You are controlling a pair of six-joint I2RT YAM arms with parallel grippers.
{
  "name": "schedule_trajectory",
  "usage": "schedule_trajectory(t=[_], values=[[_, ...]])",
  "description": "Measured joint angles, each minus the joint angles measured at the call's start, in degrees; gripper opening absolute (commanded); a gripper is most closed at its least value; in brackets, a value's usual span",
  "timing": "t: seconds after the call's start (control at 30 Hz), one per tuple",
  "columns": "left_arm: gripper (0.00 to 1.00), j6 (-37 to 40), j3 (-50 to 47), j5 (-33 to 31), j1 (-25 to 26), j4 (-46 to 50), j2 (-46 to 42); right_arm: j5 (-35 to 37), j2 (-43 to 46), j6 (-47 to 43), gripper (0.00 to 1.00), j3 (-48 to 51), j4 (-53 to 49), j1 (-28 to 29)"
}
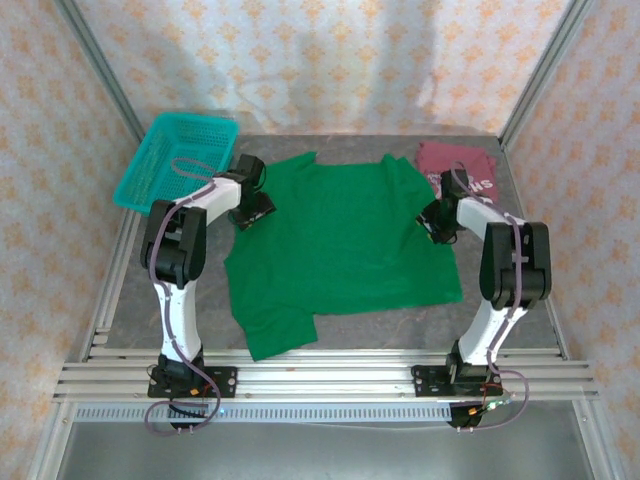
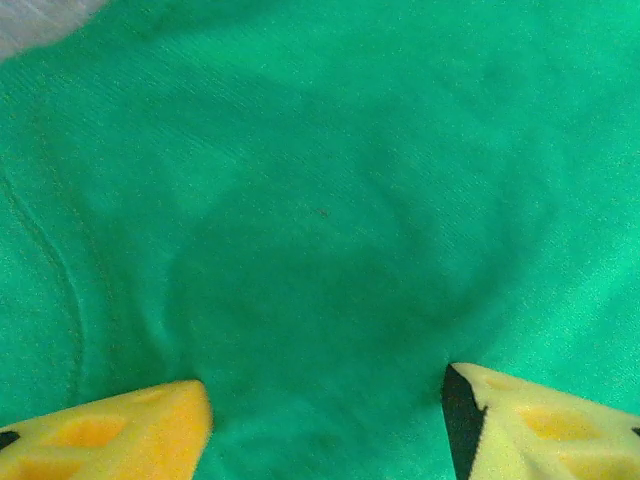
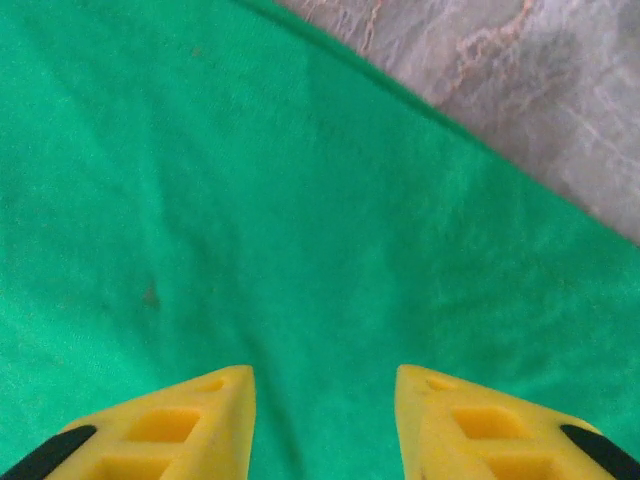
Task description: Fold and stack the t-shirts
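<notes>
Standing well apart, the yellow fingertips (image 2: 110,430) of the left gripper (image 2: 325,435) bracket smooth fabric of the plain bright green cloth t-shirt (image 2: 320,200), with nothing pinched between them; whether they touch the cloth I cannot tell. The right gripper (image 3: 325,420) has its yellow fingertips (image 3: 180,420) spread too, though closer together. It is over the same shirt just inside its right edge, where mottled grey worktop (image 3: 540,90) begins.

From above, the green shirt (image 1: 340,240) lies opened flat across the worktop's middle, one sleeve reaching toward the near edge. The left gripper (image 1: 250,205) is at its far-left side and the right gripper (image 1: 437,222) at its right side. Bare worktop (image 1: 400,325) runs along the near edge before the aluminium rails (image 1: 320,375).

A folded maroon cloth t-shirt with white lettering (image 1: 460,165) sits in the far right corner, touching the green shirt's sleeve. A teal plastic mesh basket (image 1: 175,160) occupies the far left corner, just behind the left gripper.
</notes>
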State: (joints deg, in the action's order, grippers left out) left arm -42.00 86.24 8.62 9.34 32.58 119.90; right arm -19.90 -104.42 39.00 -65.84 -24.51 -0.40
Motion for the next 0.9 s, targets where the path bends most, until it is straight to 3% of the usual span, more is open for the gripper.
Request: schedule_trajectory(t=[0.27,0.43,0.53,0.67,0.9], values=[[0.63,2.2,11.8,-4.4,-3.4,3.1,7.1,3.3,-1.2,3.5,0.40,0.1,1.4,0.0],[0.63,6.1,26.6,-5.1,-4.6,8.0,15.9,3.8,-1.6,5.4,0.40,0.1,1.5,0.0],[0.69,8.0,32.9,-4.9,-4.6,8.5,19.8,4.0,-1.6,6.1,0.40,0.1,1.6,0.0],[0.78,9.2,33.0,-2.8,-4.6,8.1,19.8,4.1,-1.6,6.3,0.41,0.1,1.6,0.0],[0.90,9.5,22.0,3.9,-4.0,6.5,10.6,3.7,5.4,3.8,0.62,3.0,0.0,0.0]])
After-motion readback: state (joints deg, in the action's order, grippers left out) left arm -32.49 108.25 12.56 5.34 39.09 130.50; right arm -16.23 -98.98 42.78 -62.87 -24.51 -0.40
